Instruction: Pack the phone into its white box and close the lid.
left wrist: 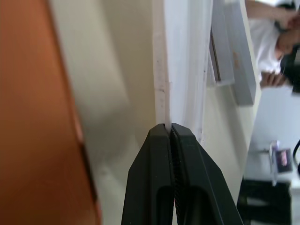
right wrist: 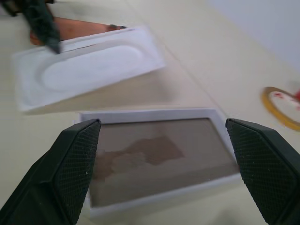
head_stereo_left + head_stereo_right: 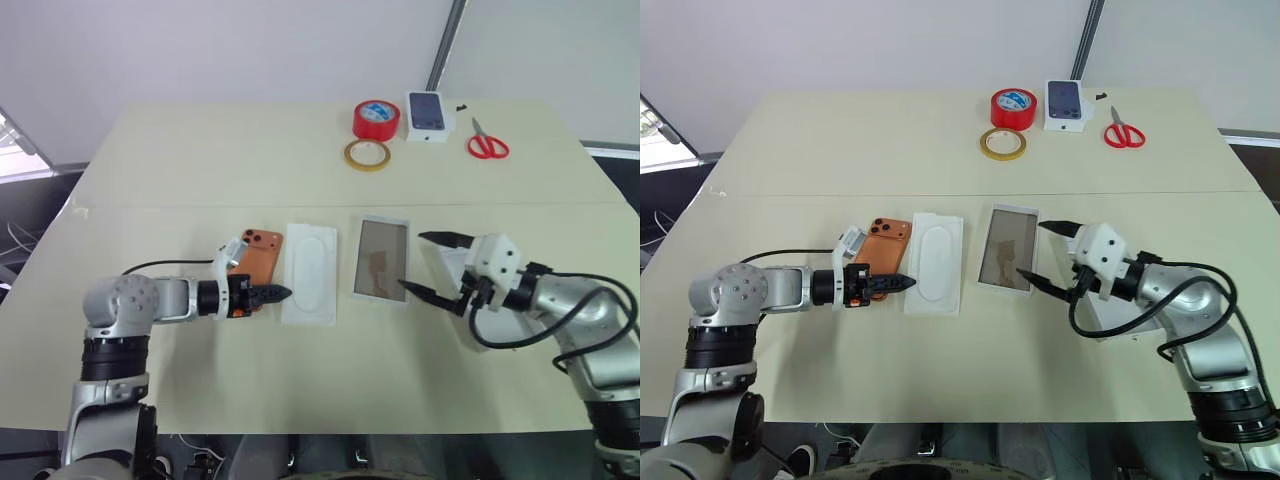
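phone (image 3: 257,258) lies unpacked left of centre | left gripper (image 3: 283,294) pinched shut at white card (image 3: 310,272) edge | right gripper (image 3: 428,265) spread beside empty white box (image 3: 381,259) | packing, lidding still ahead

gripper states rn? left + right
Left pincer: closed, pinching the edge of the flat white card.
Right pincer: open, holding nothing, near the white box.
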